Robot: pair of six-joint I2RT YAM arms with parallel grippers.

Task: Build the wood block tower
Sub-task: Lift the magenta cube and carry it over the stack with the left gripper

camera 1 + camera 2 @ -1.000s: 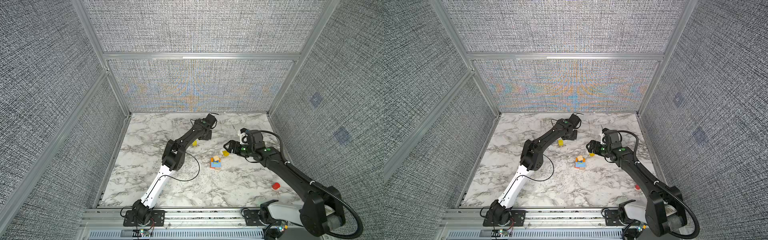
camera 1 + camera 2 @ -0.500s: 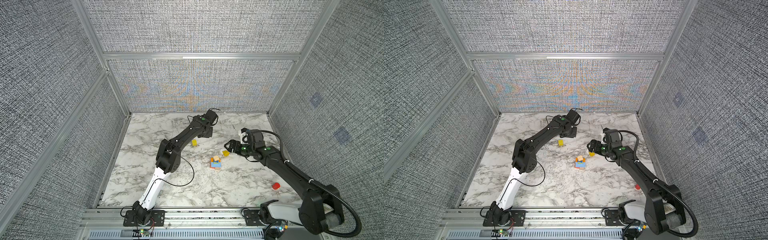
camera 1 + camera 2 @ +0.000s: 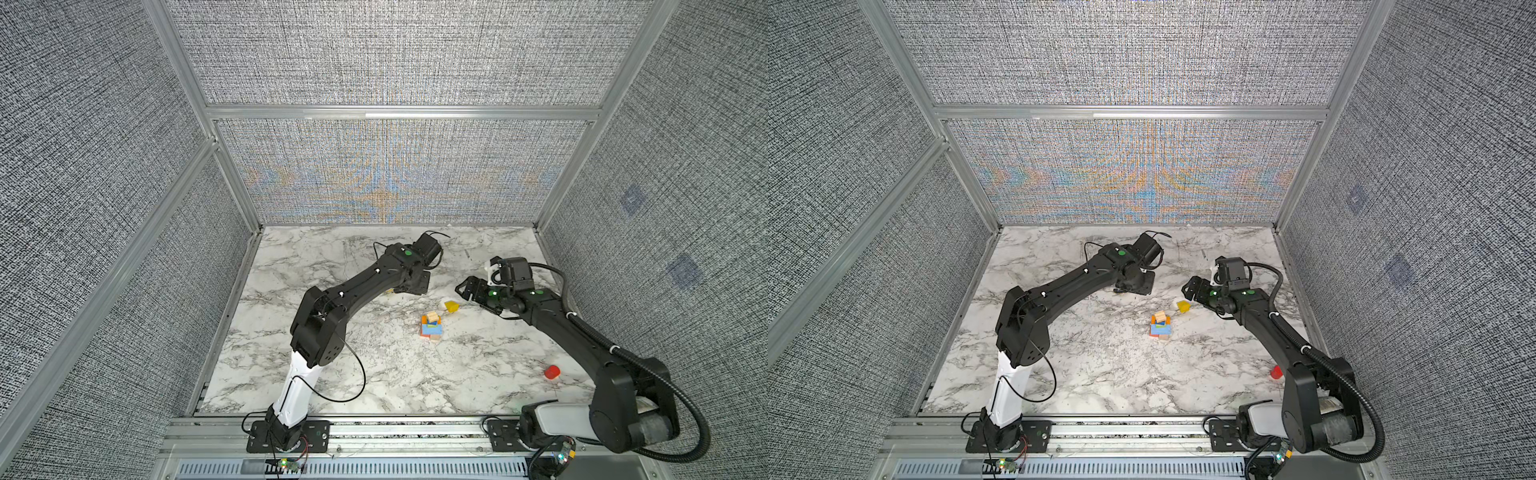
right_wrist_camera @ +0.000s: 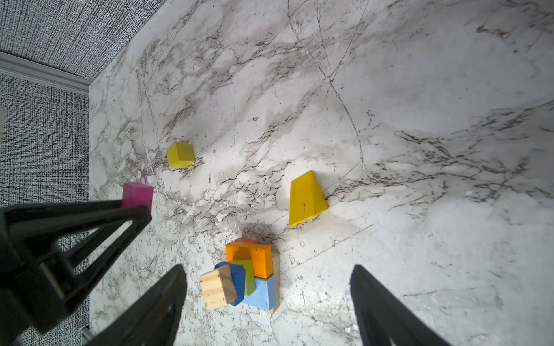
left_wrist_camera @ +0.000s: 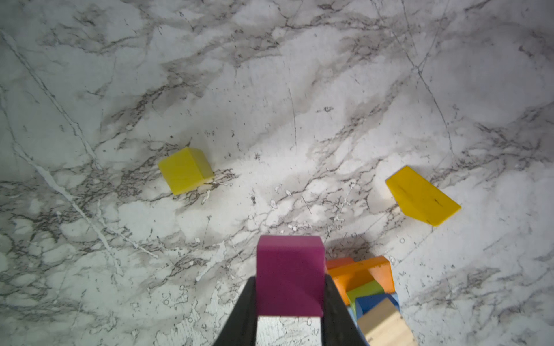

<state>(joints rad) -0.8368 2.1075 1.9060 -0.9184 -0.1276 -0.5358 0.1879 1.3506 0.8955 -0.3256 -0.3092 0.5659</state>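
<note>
Left tool (image 5: 290, 299): pinching a magenta wooden cube (image 5: 289, 263) across two opposite flat faces. The cube juts past the fingertips, probably so its underside stays free to land flat.
Cube's place: raised off the white marble desk (image 3: 374, 374), behind the tower (image 4: 250, 259) toward the back wall, and not yet over it.
Right tool (image 4: 266, 272): spread wide and holding nothing, hovering behind the tower on the right arm's side. It is likely kept clear to leave the left arm room, or ready to steady the stack.
Tower: a low stack near the desk's middle. The wide light blue brick (image 4: 263, 292) and orange brick (image 4: 254, 254) lie on a red piece and a tan piece, a sensible broad footing. A green block (image 4: 248, 278), a dark blue block (image 4: 238, 280) and a plain tan wooden cube (image 4: 217, 286) sit above them.
Alignment: the upper pieces sit turned at different angles, so the only landing face is the small tan top. The magenta cube will need a centred, level descent.
Loose pieces: a yellow wooden wedge (image 4: 305, 197) lies near the tower, behind it. A yellow wooden cube (image 4: 180, 155) lies farther behind it, on the left arm's side. A small red wooden piece (image 3: 552, 372) is well apart from the tower, toward the front right.
Progress: roughly midway, by my reckoning, with four pieces yet to go on.
</note>
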